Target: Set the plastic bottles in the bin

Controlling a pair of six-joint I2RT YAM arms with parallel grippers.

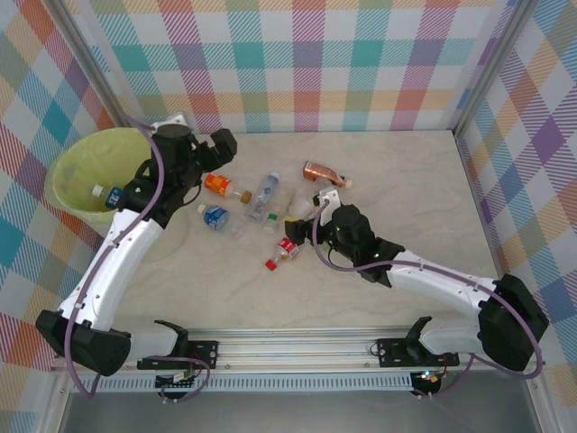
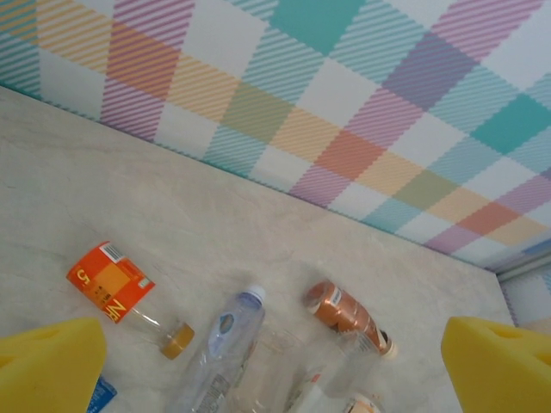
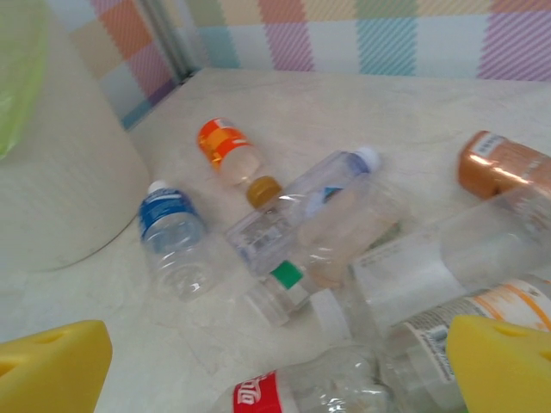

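Two robot arms stood over a pale marbled table (image 1: 424, 189) walled in pastel plaid (image 1: 315, 63). The left gripper (image 1: 224, 142) hung at the far left, just right of the bin (image 1: 65, 171), its yellow pads (image 2: 52, 366) spread wide and gripping nothing. The right gripper (image 1: 305, 233) pointed in from the near right toward mid-table, its jaws likewise released and empty. In its wrist view, a red-labelled bottle (image 3: 288, 389) lay on the table low between its pads.

The plastic bottles (image 1: 293, 209) lay on their sides in a loose cluster at mid-table. An orange-labelled bottle (image 1: 219, 186) was nearest the left gripper, and a blue-labelled bottle (image 1: 215, 216) lay just on its near side. A long clear bottle (image 1: 264, 197) with a pale cap lay to their right, and a copper-coloured bottle (image 1: 323, 171) lay at the group's far right. A small green-labelled bottle (image 3: 284, 288) sat among overlapping clear ones.

The bin, lined with a yellow-green bag (image 1: 81, 153), stood at the table's far-left corner with a second blue-labelled bottle (image 1: 113, 196) inside.
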